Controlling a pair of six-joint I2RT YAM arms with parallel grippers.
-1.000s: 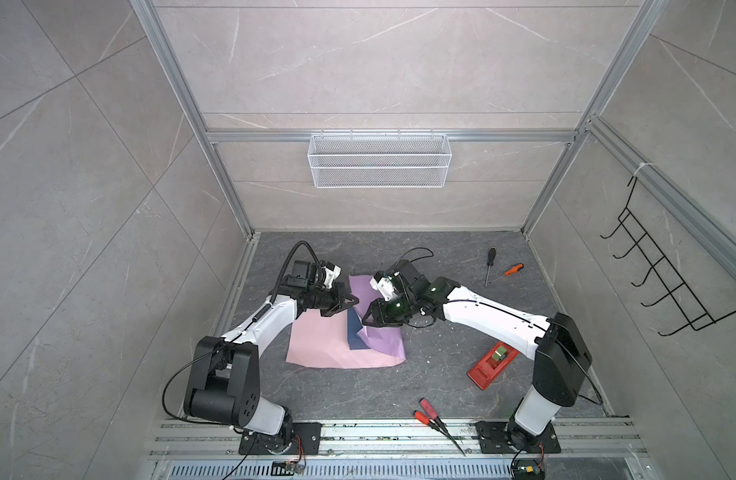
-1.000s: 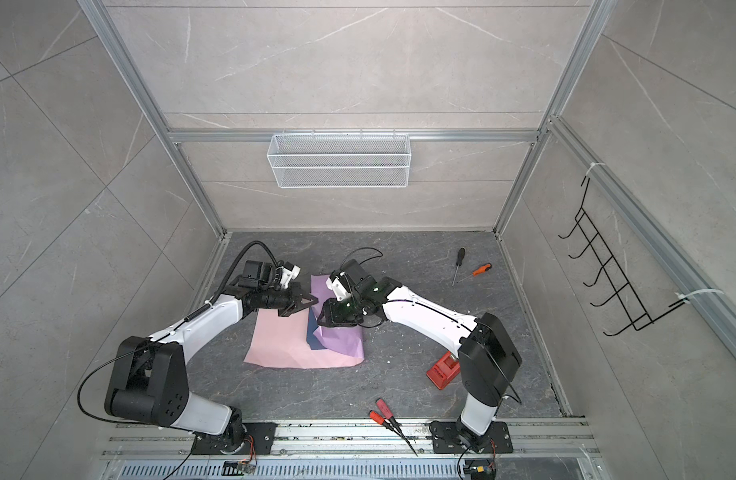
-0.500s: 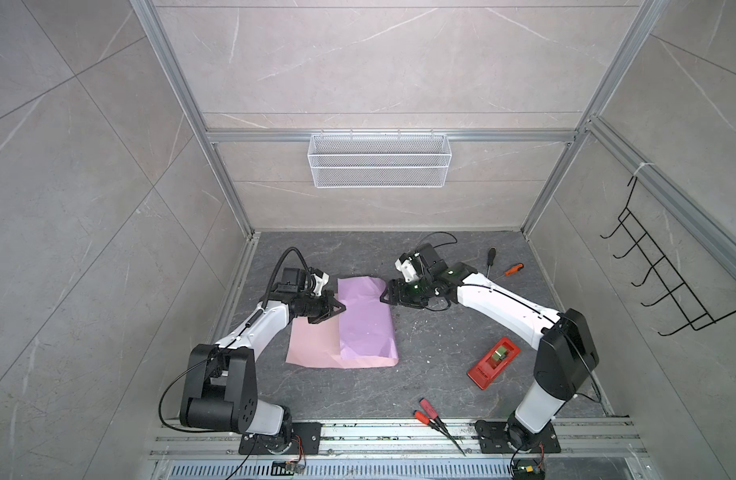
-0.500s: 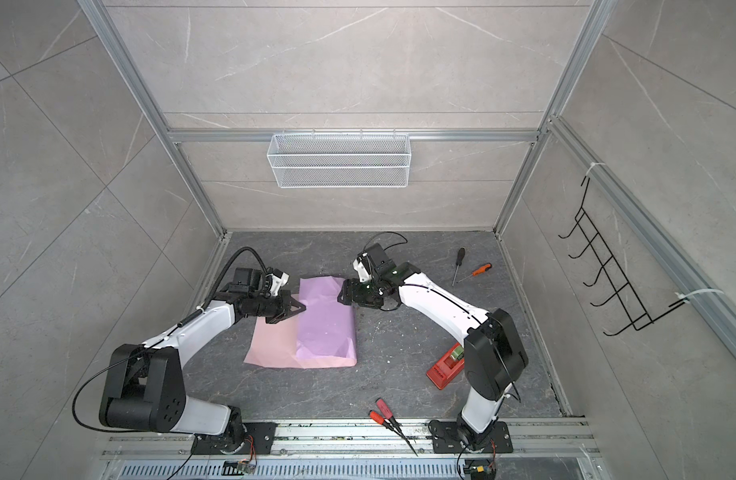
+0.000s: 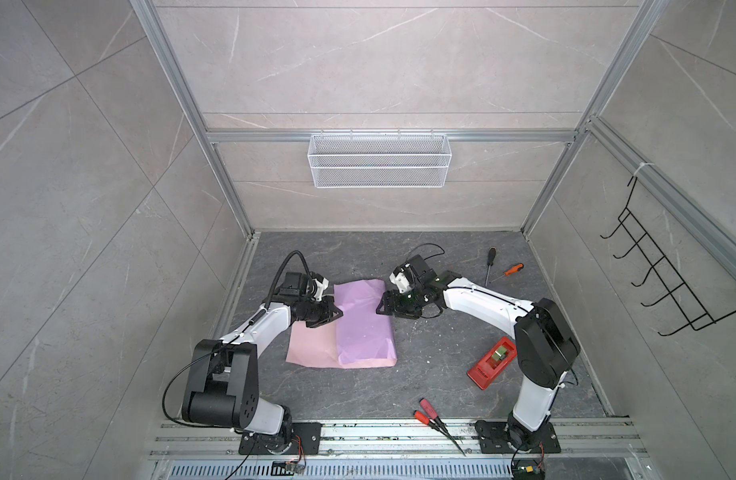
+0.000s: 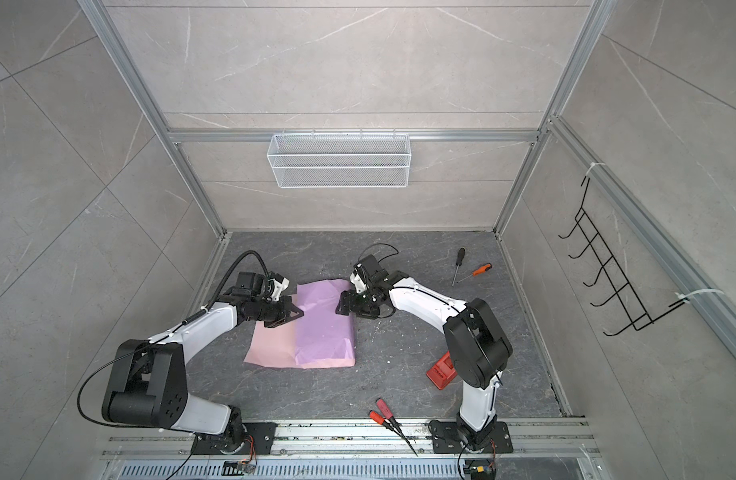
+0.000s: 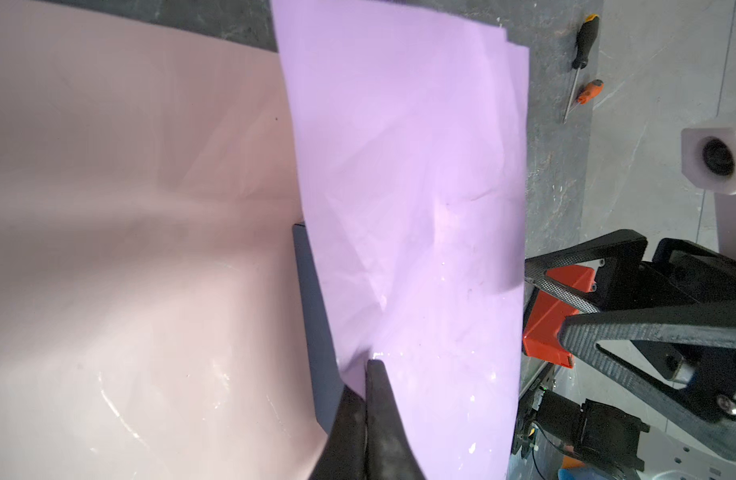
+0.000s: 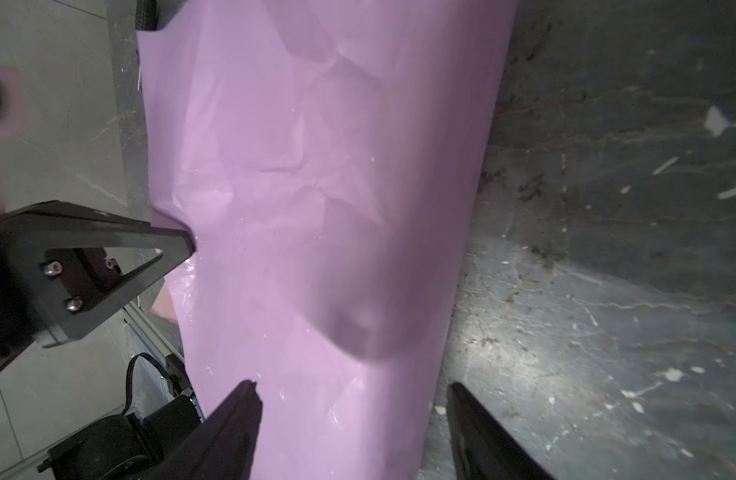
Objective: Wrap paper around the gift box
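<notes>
2 findings: my left fingers [image 7: 379, 415] clamp the paper [image 7: 412, 187], its lilac flap covering the gift box [image 7: 312, 316]; my right fingers [image 8: 233, 424] stand apart.

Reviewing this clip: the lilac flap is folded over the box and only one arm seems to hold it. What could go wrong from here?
1. The left gripper pinches the paper at a single spot on the flap's edge, and the right gripper stands open beside the fold. If that pinch slips, the flap may spring back.
2. The gift box shows only as a dark strip under the flap, so a pull on the paper could shift it unnoticed.
</notes>
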